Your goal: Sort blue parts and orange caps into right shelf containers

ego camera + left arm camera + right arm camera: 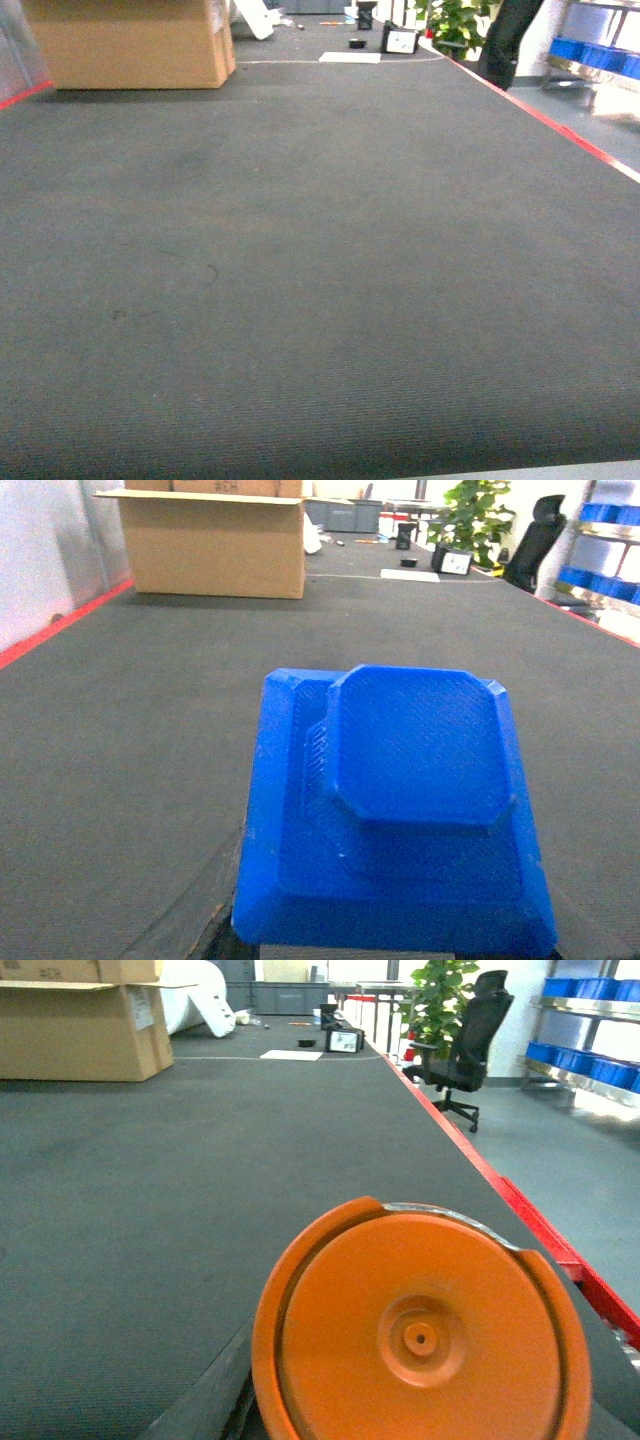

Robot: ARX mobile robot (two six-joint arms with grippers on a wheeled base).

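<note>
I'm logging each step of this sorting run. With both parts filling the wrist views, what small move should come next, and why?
Probably turn the base right, toward the shelf with the blue crates. The blue part fills the left wrist view and the orange cap the right one, apparently carried already, with part of each gripper showing. The head view shows a bare conveyor belt ahead, with the crates far off at the right edge.

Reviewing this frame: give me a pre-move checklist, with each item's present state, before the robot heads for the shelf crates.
1. Blue part fills the left wrist view, carried: ok.
2. Orange cap fills the right wrist view, carried: ok.
3. Fingers on either item: partly in view: ok.
4. Blue shelf crates in sight at far right: ok.
5. Dark conveyor belt ahead free of obstacles in the head view: ok.
6. Cardboard box and office chair stand apart from the way ahead: ok.
</note>
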